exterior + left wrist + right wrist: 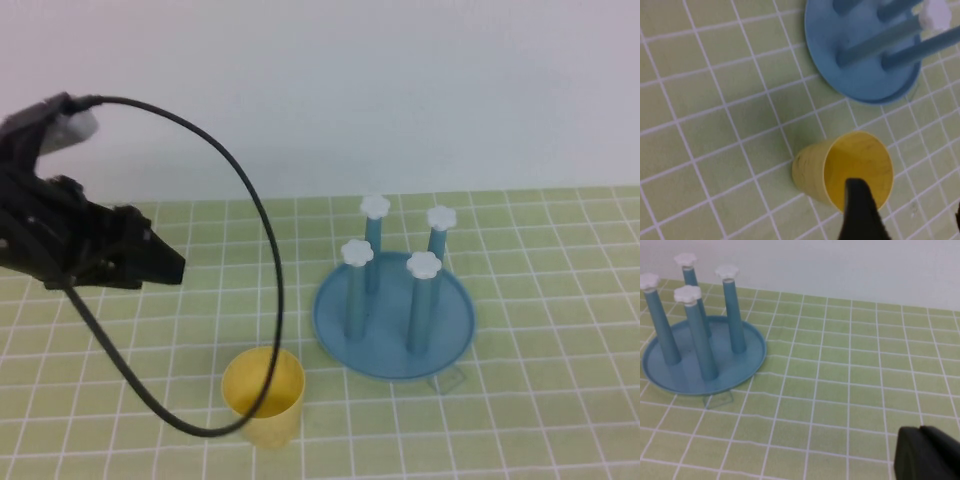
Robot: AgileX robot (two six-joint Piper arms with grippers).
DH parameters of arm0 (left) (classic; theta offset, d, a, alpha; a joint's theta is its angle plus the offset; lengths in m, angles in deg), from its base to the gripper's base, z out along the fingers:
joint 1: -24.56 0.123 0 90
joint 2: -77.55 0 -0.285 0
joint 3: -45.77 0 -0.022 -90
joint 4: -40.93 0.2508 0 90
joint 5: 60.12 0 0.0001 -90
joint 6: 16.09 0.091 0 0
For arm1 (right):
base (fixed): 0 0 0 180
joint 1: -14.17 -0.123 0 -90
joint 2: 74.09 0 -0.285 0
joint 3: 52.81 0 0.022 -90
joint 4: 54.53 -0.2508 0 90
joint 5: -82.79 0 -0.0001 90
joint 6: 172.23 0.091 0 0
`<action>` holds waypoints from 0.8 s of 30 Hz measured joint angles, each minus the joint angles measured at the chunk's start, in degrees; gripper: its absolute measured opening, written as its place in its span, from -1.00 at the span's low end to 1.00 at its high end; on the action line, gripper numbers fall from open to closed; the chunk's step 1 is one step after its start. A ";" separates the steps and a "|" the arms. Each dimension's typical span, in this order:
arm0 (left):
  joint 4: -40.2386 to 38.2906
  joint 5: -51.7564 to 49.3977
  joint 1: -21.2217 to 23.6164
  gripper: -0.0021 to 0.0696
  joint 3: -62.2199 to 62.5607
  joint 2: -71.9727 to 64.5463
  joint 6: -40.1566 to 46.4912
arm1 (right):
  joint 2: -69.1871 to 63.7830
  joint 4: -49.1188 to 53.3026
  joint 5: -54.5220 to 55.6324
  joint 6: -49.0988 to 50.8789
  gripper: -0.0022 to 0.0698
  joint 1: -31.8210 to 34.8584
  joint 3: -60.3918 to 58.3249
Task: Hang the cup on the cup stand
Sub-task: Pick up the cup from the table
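The cup (pixel 263 394) stands upright on the green checked mat (pixel 540 400), mouth up, near the front edge and just to the left of the stand (pixel 394 318), close to its blue base but not touching it. All four pegs are bare, so nothing is hung yet.

The left gripper (pixel 165 265) hangs well above the mat on the left, up and to the left of the cup, its black cable (pixel 270 250) looping down in front of the cup. Its jaws are spread wide and hold nothing; in the left wrist view one dark finger (pixel 860 210) shows over the cup's mouth, the cup sitting free below it. The right gripper (pixel 927 457) is off to the right of the stand, only a dark corner of it showing in its own camera, closed and empty.

The cup looks like thin plastic: light, probably a bit springy at the rim, smooth and tapered, with no handle. I'd judge a hard squeeze could flex the wall or make it pop out upward along the taper. The sensible hold seems to be across the wall, one finger inside and one outside the rim, or around the body near the top. It must be turned mouth down to drop over a peg, so the grip has to survive that flip
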 joint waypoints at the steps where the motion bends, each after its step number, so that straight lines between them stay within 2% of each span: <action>1: 0.44 0.00 -0.92 0.12 0.00 -0.64 0.00 | 0.00 0.00 -0.22 0.00 -0.95 0.00 0.00; 5: 6.88 0.99 -6.99 0.12 0.00 -2.27 -2.19 | 0.00 0.26 -0.47 -0.25 -0.95 0.00 0.00; 11: 14.96 7.98 -15.04 0.12 0.00 -3.60 -8.18 | 0.00 0.49 -0.78 -0.48 -0.95 0.00 0.00; 17: 21.12 8.59 -17.48 0.12 0.00 -8.31 -12.36 | 0.00 0.49 -0.81 -0.58 -0.95 0.00 0.00; 24: 19.71 9.09 -17.48 0.12 0.00 -14.44 -13.63 | 0.00 0.49 -0.91 -0.58 -0.95 0.00 0.00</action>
